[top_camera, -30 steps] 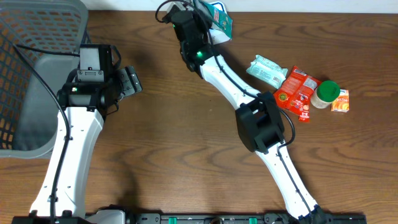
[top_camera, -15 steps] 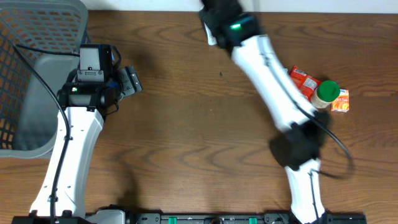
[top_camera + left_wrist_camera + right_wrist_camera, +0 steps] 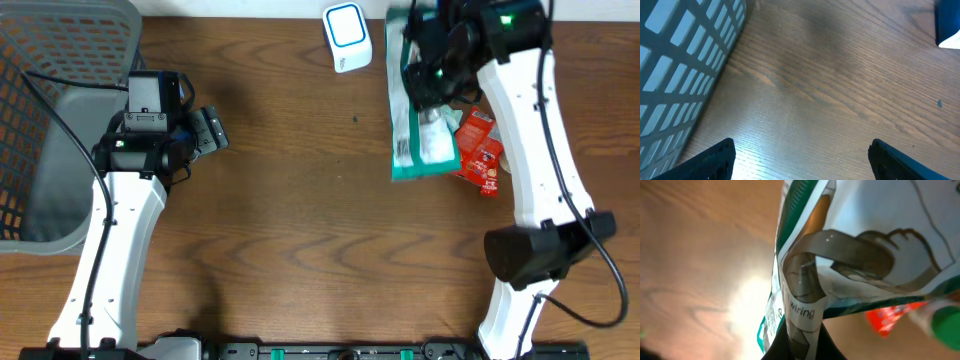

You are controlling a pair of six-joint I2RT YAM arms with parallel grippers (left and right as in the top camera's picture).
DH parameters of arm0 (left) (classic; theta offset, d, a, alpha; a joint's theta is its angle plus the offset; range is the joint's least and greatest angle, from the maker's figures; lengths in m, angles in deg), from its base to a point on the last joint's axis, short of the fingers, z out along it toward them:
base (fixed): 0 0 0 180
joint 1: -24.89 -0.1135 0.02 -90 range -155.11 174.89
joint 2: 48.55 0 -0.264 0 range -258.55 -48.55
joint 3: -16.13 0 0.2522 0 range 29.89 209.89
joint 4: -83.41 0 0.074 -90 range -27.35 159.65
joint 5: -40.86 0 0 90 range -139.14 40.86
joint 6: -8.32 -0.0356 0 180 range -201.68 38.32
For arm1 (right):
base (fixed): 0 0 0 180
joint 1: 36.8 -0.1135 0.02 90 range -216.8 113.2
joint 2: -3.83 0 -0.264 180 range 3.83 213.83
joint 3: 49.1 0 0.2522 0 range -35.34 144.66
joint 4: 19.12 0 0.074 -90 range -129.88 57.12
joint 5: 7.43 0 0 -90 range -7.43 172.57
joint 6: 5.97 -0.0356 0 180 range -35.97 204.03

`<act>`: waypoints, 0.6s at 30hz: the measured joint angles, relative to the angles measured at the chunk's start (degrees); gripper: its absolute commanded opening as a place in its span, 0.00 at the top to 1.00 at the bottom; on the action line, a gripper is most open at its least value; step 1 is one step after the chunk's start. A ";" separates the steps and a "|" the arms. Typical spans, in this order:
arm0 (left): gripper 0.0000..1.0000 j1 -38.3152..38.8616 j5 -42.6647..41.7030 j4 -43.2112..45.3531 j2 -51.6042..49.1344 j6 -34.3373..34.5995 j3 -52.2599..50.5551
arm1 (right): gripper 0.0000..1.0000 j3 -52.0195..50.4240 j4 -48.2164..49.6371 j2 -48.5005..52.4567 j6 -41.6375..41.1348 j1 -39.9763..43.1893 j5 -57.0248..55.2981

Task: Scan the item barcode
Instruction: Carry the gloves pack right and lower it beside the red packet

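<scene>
The packet [image 3: 420,140] looks light, soft and crinkly, sagging from the right gripper [image 3: 428,78], whose jaws pinch one fold; a flat edge would hold it steadier. The scanner [image 3: 347,35] sits at its 10 o'clock. The left gripper [image 3: 801,159] has its jaws spread.

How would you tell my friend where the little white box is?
On the brown wooden table, go to the far edge, near the middle. The small white box with a blue-outlined square on it sits there, left of the green-and-white flat packet. It's the only white box; that packet and the red packet are flat and colourful.
</scene>
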 measured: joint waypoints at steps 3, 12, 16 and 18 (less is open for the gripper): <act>0.14 0.00 0.00 0.00 0.00 0.00 0.00 | 0.99 -6.56 2.75 0.87 -0.39 0.72 1.53; 0.14 0.00 0.00 0.02 0.00 0.00 0.00 | 0.99 -26.16 17.64 1.42 -1.70 1.03 2.03; 0.14 0.00 0.02 0.02 0.00 0.00 0.00 | 0.94 -30.69 22.10 1.42 -2.51 1.51 0.42; 0.14 0.00 0.02 0.02 0.00 0.00 0.00 | 0.56 -31.76 22.88 1.42 -2.93 1.84 -0.20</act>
